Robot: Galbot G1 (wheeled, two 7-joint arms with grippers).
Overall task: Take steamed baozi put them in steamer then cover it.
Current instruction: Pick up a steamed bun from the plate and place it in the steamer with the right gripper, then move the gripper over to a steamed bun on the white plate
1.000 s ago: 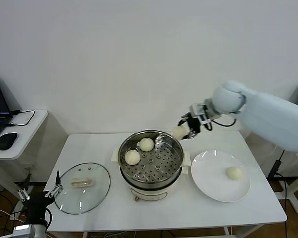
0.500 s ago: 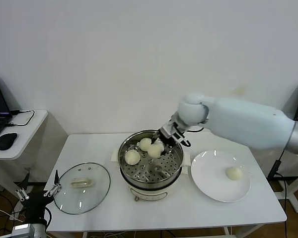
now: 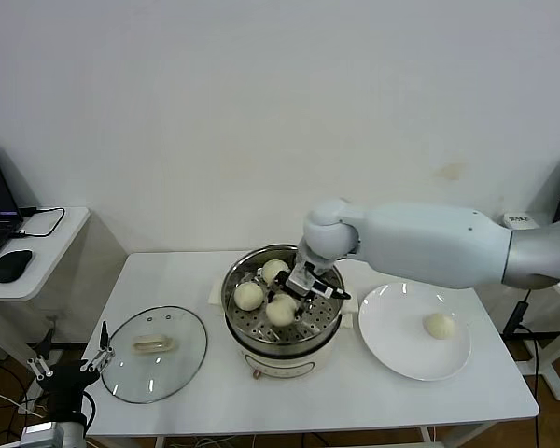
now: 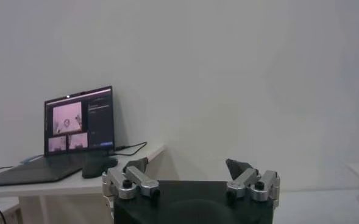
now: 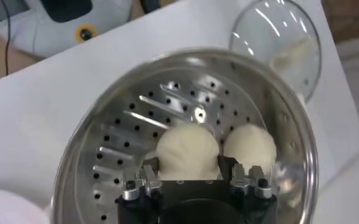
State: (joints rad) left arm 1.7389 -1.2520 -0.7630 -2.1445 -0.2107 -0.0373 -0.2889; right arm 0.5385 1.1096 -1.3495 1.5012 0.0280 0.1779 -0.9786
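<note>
Reaching into the steamer (image 3: 285,313) at the middle of the surface (image 3: 355,392), my right hand (image 3: 292,296) sits low over the perforated tray with a baozi (image 5: 187,151) between its fingers (image 5: 144,182); the fingers flank the bun closely, but I cannot tell whether they grip it or have let go. Two more baozi lie on the tray: one (image 3: 249,296) toward the left wall, one (image 3: 274,271) toward the back wall. A fourth baozi (image 3: 439,325) rests on the white plate (image 3: 392,345) near the surface's right edge. The cover (image 3: 154,353) lies flat near the front-left corner, handle up. My left hand (image 4: 191,182) is parked off the left edge, above surface level, fingers spread wide and holding nothing.
</note>
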